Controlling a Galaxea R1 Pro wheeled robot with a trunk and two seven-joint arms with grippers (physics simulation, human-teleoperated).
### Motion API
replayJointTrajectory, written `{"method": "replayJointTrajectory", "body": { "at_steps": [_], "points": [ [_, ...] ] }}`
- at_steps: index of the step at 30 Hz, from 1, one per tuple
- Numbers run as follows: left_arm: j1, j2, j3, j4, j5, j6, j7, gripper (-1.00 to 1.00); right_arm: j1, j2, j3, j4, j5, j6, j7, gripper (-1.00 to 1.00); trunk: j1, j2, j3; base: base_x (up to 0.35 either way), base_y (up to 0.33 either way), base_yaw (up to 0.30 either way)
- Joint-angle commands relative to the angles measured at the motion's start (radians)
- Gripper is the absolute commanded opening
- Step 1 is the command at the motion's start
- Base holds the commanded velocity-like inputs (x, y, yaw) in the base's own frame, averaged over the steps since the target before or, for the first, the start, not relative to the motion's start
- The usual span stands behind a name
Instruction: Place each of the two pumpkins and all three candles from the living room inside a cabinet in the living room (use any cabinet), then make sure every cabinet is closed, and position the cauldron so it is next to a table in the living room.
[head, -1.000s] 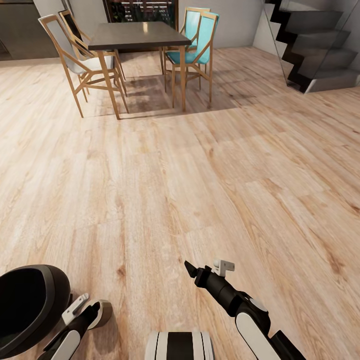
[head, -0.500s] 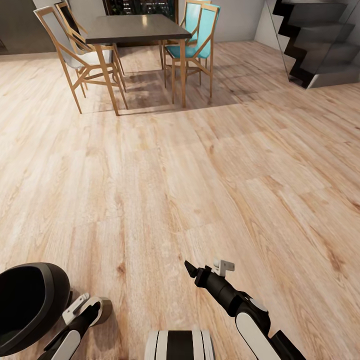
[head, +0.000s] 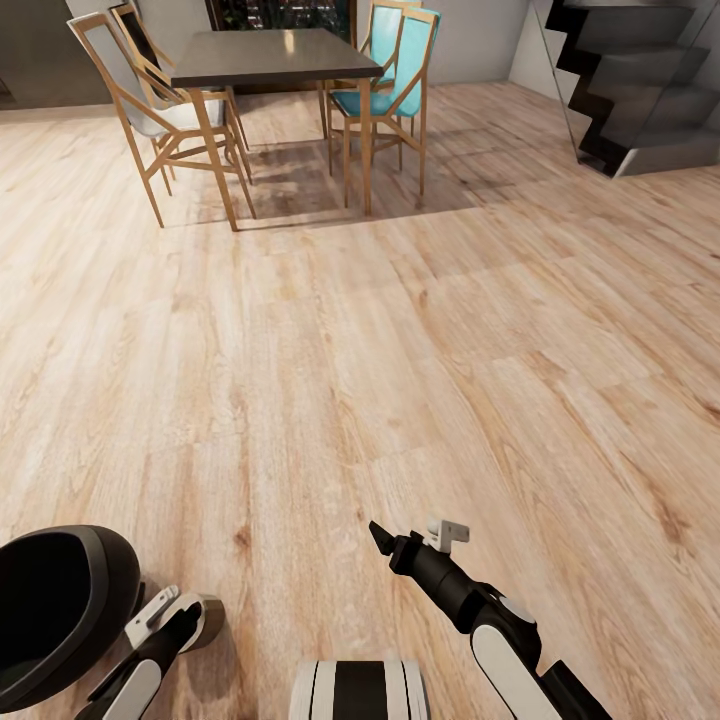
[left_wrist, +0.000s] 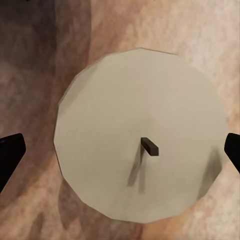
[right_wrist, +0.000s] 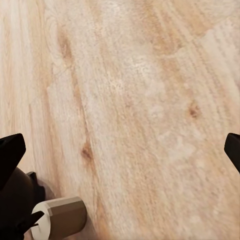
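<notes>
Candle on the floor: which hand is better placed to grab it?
Left. Its open hand hangs straight over the candle, straddling it. The right hand is open too, but over bare floor off to the side.

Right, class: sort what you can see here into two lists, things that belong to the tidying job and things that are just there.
Belongs to the job:
- candle, on the floor under the open left gripper
- cauldron, beside the candle

Just there:
- dining table
- chairs around it
- stairs
- wooden floor
</notes>
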Motion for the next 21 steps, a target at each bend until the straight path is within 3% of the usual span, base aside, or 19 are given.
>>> {"method": "replayJointTrajectory", "body": {
  "at_steps": [1, 7, 13, 21],
  "points": [
    [0.0, 0.001, -0.002, -0.003, 0.006, 0.003, 0.006, 1.0, -0.001, -0.001, 0.002, -0.002, -0.009, 0.001, -0.009, 1.0, 0.0, 0.0, -0.001, 0.0, 0.0, 0.0],
    [0.0, 0.001, -0.003, -0.004, 0.006, 0.003, 0.005, 1.0, -0.001, -0.001, 0.002, -0.002, -0.009, 0.001, -0.009, 1.0, 0.0, 0.0, -0.001, 0.0, 0.0, 0.0],
    [0.0, 0.002, -0.003, -0.003, 0.001, 0.004, -0.053, 1.0, -0.001, -0.001, 0.002, -0.002, -0.009, 0.001, -0.009, 1.0, 0.0, 0.0, -0.001, 0.0, 0.0, 0.0],
    [0.0, 0.002, -0.003, 0.0, -0.002, 0.004, -0.074, 1.0, -0.001, -0.001, 0.001, -0.002, -0.009, 0.001, -0.009, 1.0, 0.0, 0.0, -0.001, 0.0, 0.0, 0.0]
  ]
}}
